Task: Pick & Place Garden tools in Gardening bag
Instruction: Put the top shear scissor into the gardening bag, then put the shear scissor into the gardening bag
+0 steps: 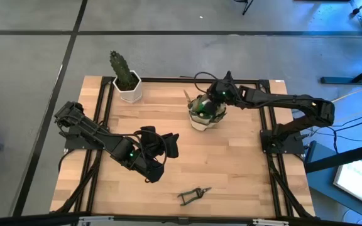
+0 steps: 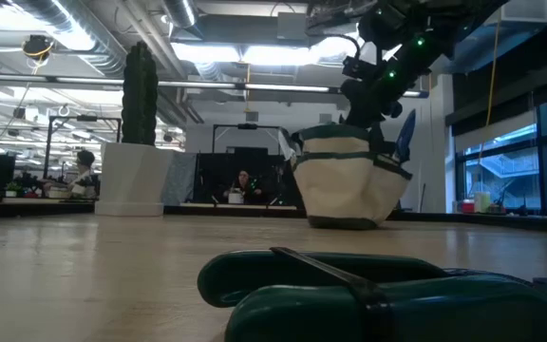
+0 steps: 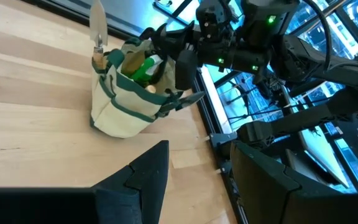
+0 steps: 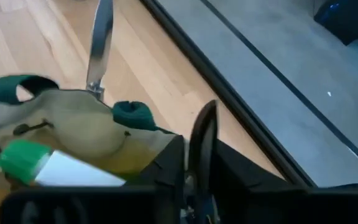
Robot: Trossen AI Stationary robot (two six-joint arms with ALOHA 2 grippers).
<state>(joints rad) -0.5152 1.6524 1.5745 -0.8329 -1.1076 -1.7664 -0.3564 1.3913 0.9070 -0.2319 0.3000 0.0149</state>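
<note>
Your right gripper (image 1: pixel 207 105) sits over the mouth of the gardening bag (image 1: pixel 201 120), a little right of centre in the upper half of the high view; in the right wrist view its fingers (image 4: pixel 205 146) are starting to open around a thin dark curved tool (image 4: pixel 199 163), but you cannot tell from the pictures which tool it is. The bag stands upright on the wooden table (image 1: pixel 244 163), and in the left wrist view you can see a silver trowel (image 3: pixel 97 28) poking blade-up out of a side pocket and the green spray bottle (image 3: pixel 143 67) inside. Your left gripper (image 1: pixel 168 145) waits low over the table in the lower-left-of-centre part of the high view, well apart from the bag, its fingers (image 3: pixel 143 180) part open and holding nothing. The green-handled pruning shears (image 1: pixel 193 195) lie flat on the table near the bottom edge of the high view, below centre, apart from both grippers. A cactus in a white pot (image 1: pixel 128 80) stands at the table's upper left corner.
</note>
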